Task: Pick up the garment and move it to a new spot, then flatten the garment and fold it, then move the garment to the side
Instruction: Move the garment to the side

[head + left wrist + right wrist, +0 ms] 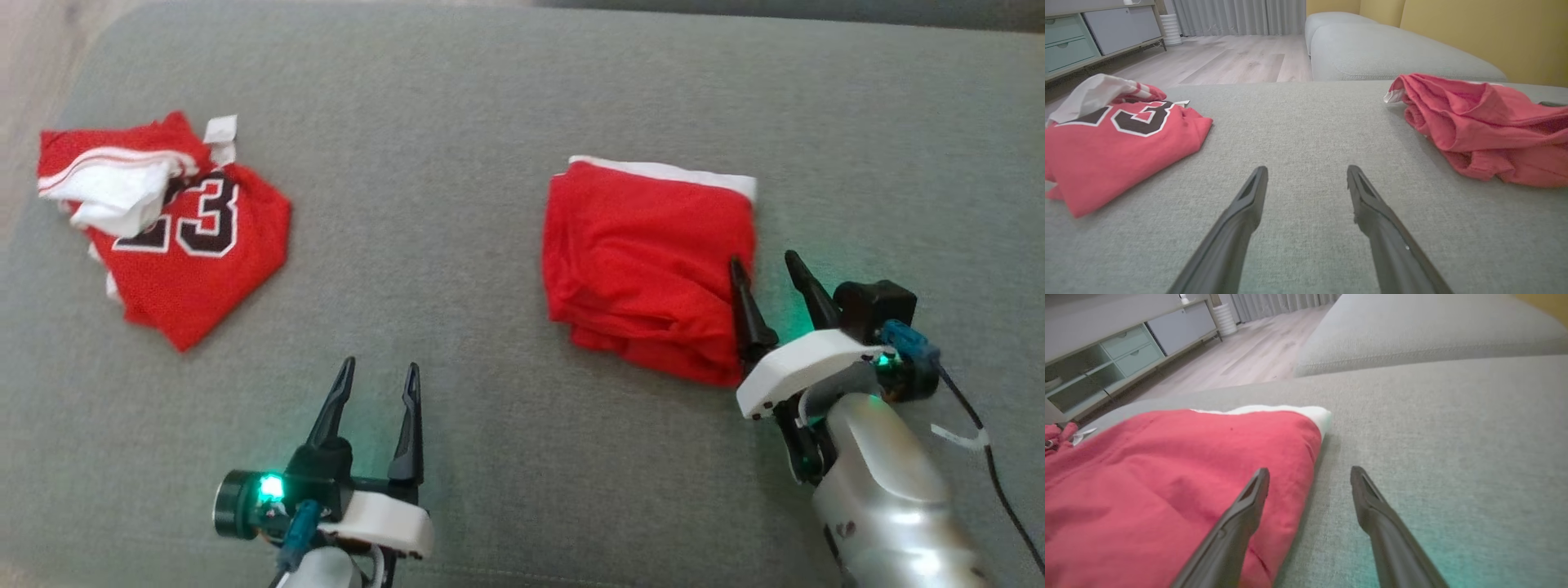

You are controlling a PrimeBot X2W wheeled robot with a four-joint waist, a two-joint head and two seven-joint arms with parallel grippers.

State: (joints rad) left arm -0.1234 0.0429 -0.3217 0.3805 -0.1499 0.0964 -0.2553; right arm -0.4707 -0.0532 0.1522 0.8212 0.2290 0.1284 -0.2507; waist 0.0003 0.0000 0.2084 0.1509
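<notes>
Numbered jersey: bunched, far left of grey cushion, seemingly set aside. Left gripper: jaws spread, empty, idle over bare cushion. Folded red garment: right of centre. Right gripper: spread, straddling its right edge, probably to shift it sideways.

Jersey lies crumpled on the far left of the sofa cushion, folded garment on its right half, well apart. Left pincer sits near front, between the two, over bare cushion. Right pincer straddles the folded garment's right edge: one finger over cloth, the other over cushion. Second cushion lies behind, floor and drawer cabinet beyond left.
</notes>
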